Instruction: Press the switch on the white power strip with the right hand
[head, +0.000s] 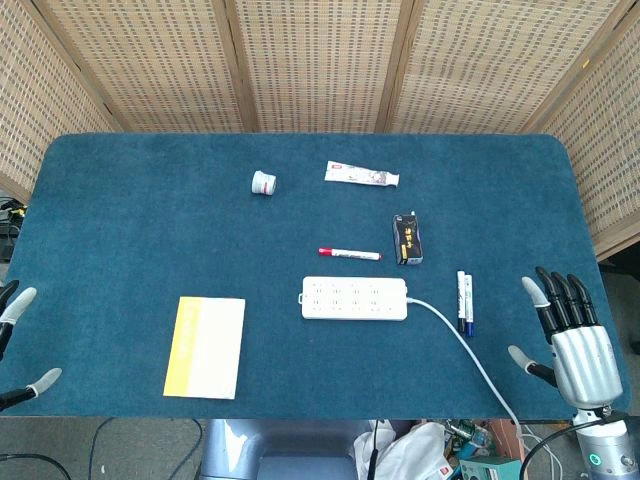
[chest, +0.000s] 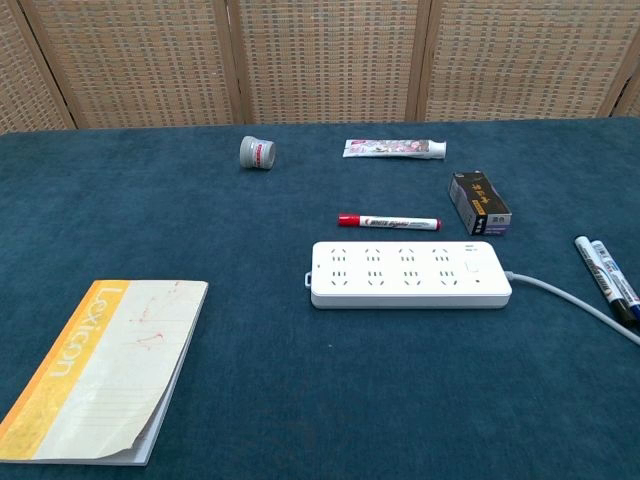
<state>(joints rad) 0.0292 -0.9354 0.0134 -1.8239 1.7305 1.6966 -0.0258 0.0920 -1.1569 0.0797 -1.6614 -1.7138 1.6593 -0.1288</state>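
The white power strip (head: 355, 299) (chest: 408, 274) lies flat near the table's middle front, its cable (head: 462, 345) (chest: 585, 303) running off to the right front. Its switch (chest: 473, 266) sits at the strip's right end. My right hand (head: 570, 340) hovers at the table's right front corner, fingers spread, holding nothing, well right of the strip. Only the fingertips of my left hand (head: 18, 340) show at the left edge, spread apart. Neither hand appears in the chest view.
A red marker (head: 349, 254) (chest: 388, 221) lies just behind the strip. A black box (head: 407, 239) (chest: 479, 203), two pens (head: 465, 300) (chest: 606, 275), a tube (head: 361, 176) (chest: 394, 149), a small jar (head: 264, 183) (chest: 257, 152) and a yellow notebook (head: 206, 346) (chest: 100, 365) also lie on the blue table (head: 130, 230).
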